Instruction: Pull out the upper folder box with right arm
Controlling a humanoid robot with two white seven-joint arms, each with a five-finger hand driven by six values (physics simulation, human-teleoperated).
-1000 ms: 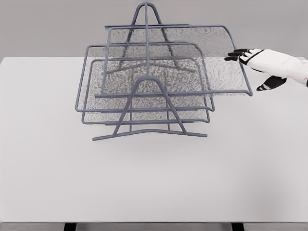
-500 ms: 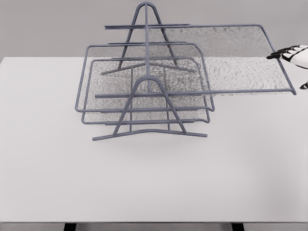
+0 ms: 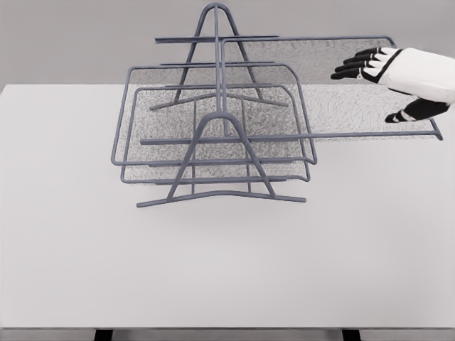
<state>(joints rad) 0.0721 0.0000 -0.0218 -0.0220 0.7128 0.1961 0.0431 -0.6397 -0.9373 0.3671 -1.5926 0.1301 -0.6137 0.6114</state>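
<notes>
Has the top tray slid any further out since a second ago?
Yes. The top tray has slid rightward out of the fixed rack frame; its right end now nears the picture's right edge.

text: none legible | labels: none | numbers: none | signs: none

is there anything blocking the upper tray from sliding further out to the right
Nothing visible does. The upper tray already sticks out well past the rack to the right, over bare table. Only the right robot hand is there, fingers spread above the tray's outer end.
</notes>
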